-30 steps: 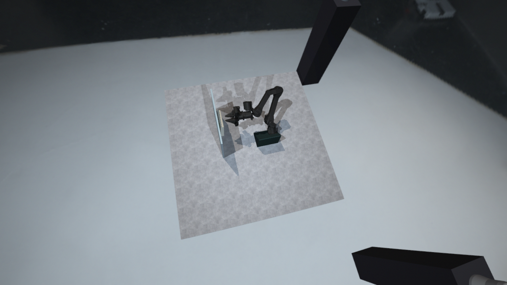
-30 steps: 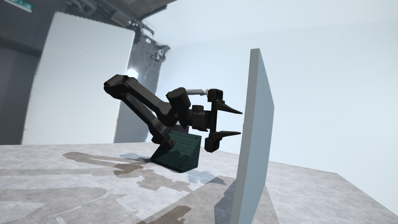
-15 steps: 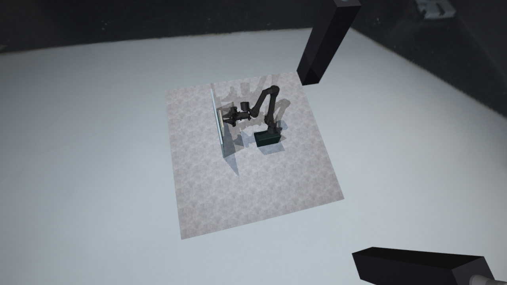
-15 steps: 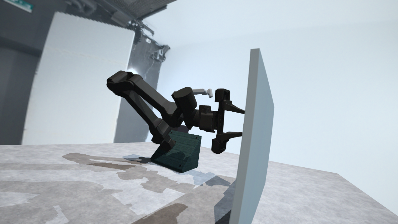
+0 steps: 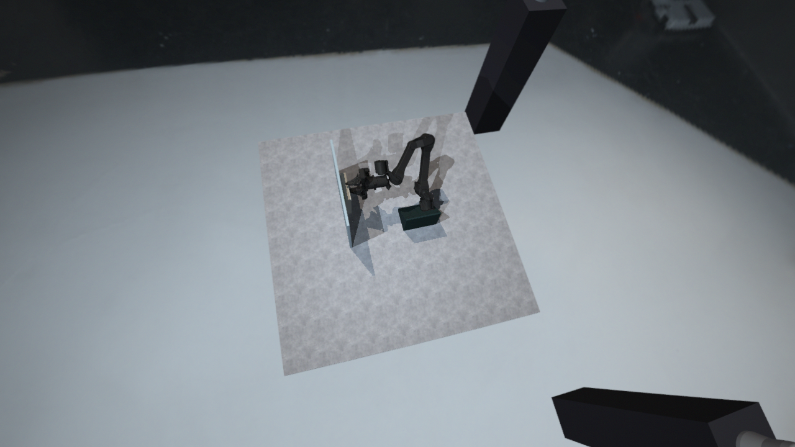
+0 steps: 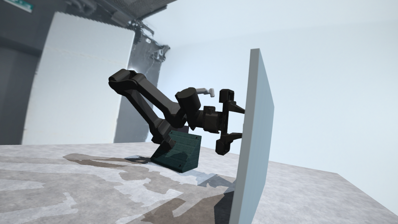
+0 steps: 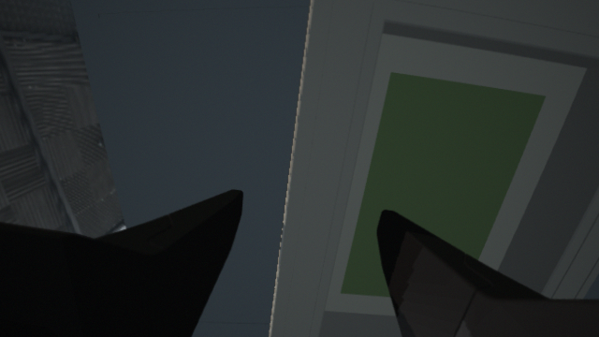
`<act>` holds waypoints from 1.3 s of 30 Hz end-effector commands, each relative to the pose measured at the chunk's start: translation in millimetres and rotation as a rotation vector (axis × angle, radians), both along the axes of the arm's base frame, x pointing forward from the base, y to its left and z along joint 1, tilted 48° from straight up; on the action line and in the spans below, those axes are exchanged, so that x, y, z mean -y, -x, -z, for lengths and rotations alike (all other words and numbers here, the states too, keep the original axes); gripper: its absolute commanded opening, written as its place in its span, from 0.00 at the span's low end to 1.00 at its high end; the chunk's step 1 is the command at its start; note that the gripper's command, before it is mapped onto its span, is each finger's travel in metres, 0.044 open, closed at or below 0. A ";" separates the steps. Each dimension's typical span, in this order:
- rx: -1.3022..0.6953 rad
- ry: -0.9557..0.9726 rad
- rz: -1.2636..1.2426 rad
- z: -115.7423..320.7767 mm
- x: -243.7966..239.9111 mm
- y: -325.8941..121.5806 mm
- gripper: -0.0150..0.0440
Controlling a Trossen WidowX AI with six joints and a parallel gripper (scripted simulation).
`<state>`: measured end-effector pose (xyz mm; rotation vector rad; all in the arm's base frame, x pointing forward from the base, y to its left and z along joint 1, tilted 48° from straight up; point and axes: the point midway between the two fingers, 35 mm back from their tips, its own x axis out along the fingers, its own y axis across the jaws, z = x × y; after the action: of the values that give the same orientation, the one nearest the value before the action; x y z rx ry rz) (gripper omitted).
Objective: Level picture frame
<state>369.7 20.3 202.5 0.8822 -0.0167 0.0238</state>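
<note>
Pale blue-white wall (image 6: 320, 69) at right, white panel (image 6: 80, 66) before dark grey wall (image 6: 16, 69) at left, green-and-white sign (image 6: 20, 5) at upper left, dim far edges from above.

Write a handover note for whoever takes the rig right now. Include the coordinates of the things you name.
Gripper (image 5: 348, 187) (image 6: 243, 124) (image 7: 311, 211): open, at the panel; one side border of the picture frame lies between its fingers in the wrist view, not clamped.
Picture frame (image 5: 349, 195) (image 7: 323, 140): on the pale blue panel (image 5: 336, 165) (image 6: 257, 125) (image 7: 201, 94); screw hidden, tilt can't be judged.
Done: gripper at frame; notch moves can't be told.
Left: likely grip, lift, shift toward high side, release, check, repeat until level.
</note>
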 end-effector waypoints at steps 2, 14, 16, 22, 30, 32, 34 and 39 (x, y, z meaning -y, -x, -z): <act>0.000 0.004 -0.001 0.0 0.0 -0.4 0.69; 0.000 0.004 -0.001 0.0 0.0 -0.4 0.36; 0.000 0.004 -0.001 0.0 0.0 -0.4 0.34; 0.000 0.004 -0.001 0.0 0.0 -0.4 0.25; 0.000 0.004 -0.001 -1.0 -0.9 -0.2 0.25; 0.000 0.004 -0.001 -1.5 -1.3 -0.2 0.25; 0.000 0.004 -0.001 -2.0 -1.7 -0.1 0.25; 0.000 0.004 -0.001 -3.2 -2.8 -0.1 0.25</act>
<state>369.9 21.0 203.7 0.8821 -0.0144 0.0191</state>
